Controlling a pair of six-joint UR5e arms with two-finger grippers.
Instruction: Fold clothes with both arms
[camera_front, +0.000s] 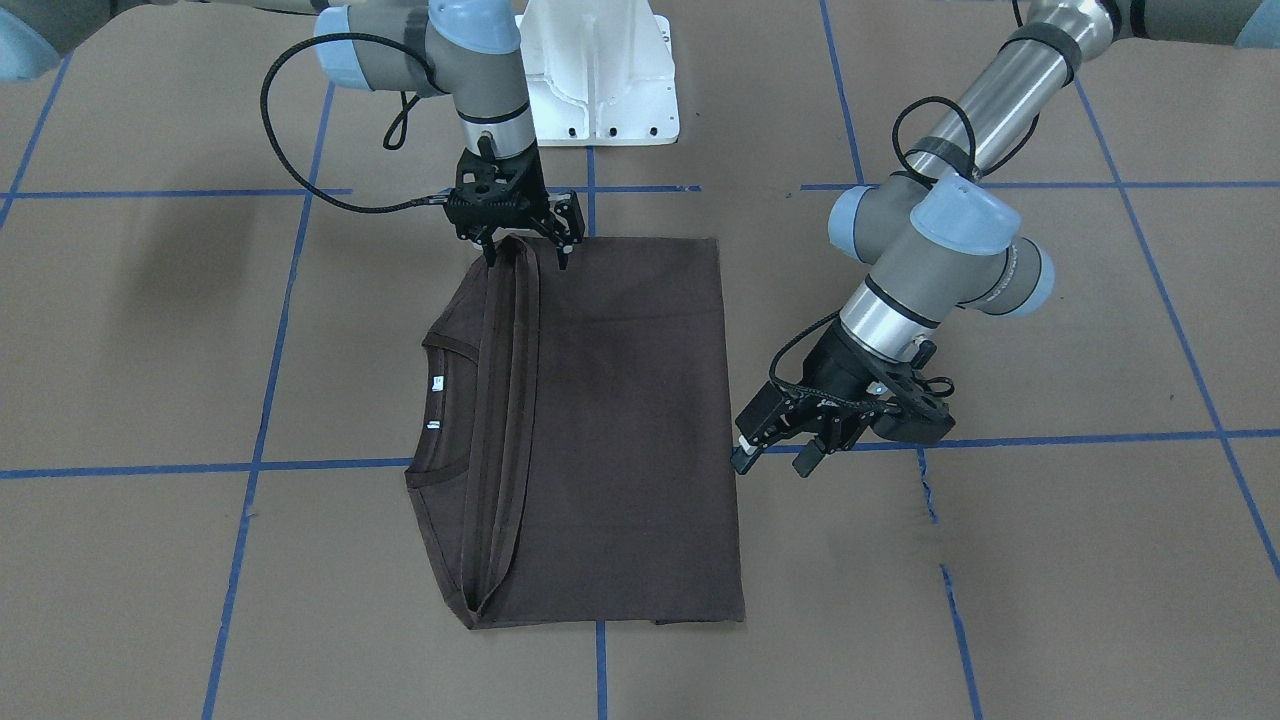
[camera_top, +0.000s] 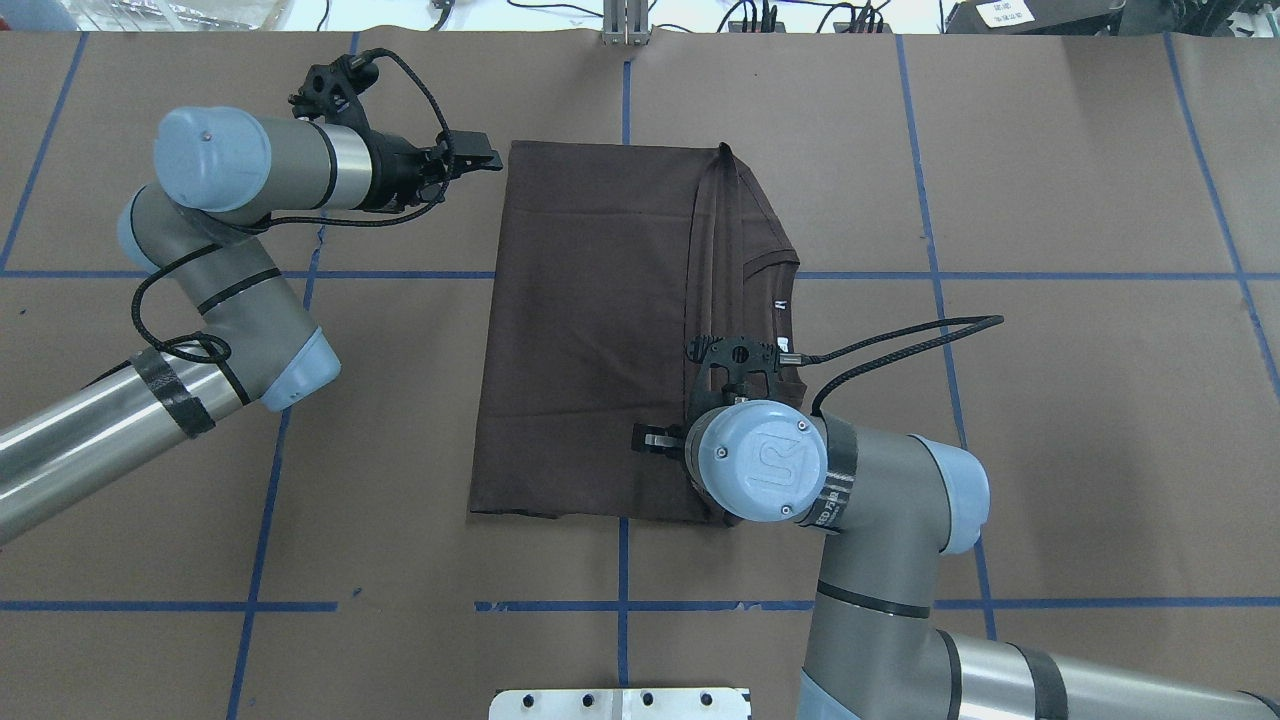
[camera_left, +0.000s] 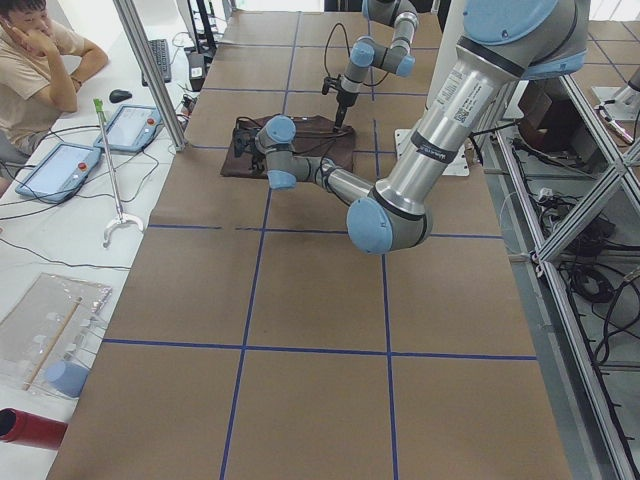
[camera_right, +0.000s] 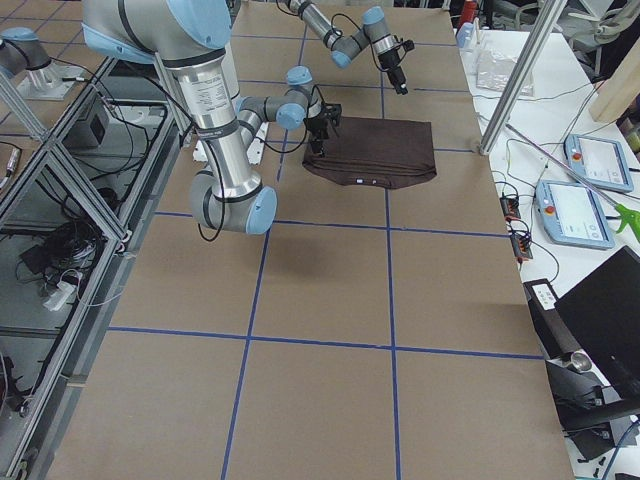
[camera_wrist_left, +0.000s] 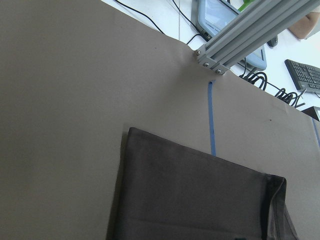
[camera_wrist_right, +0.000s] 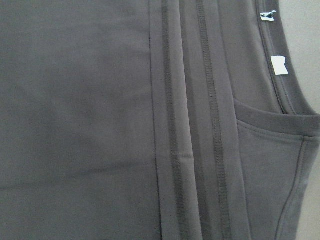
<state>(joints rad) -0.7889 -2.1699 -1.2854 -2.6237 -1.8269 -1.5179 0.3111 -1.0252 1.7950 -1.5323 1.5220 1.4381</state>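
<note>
On a brown table (camera_front: 1000, 600) gridded with blue tape (camera_front: 1100, 437), a dark T-shirt (camera_front: 630, 420) lies flat in a neat rectangle. Its sleeves are tucked out of sight and its stitched hems (camera_front: 510, 400) are stacked just beside the ribbed collar (camera_front: 432, 405) on the robot's right. The right gripper (camera_front: 527, 262) points straight down over the shirt's edge nearest the robot, fingers spread wide either side of the hems and holding nothing; its wrist camera sees mostly cloth. The left gripper (camera_front: 772, 462) hovers just off the opposite side, near the far corner, likewise wide open and empty. The garment looks partly folded, with another halving likely to come. To do it cleanly, each gripper would need to descend on an edge and pinch every layer there, not only the top one, since the stacked hems could slide apart. Lifting both ends together at matched height should keep the cloth taut. An uneven carry risks dragging the rectangle askew or spilling the tucked sleeves.
</note>
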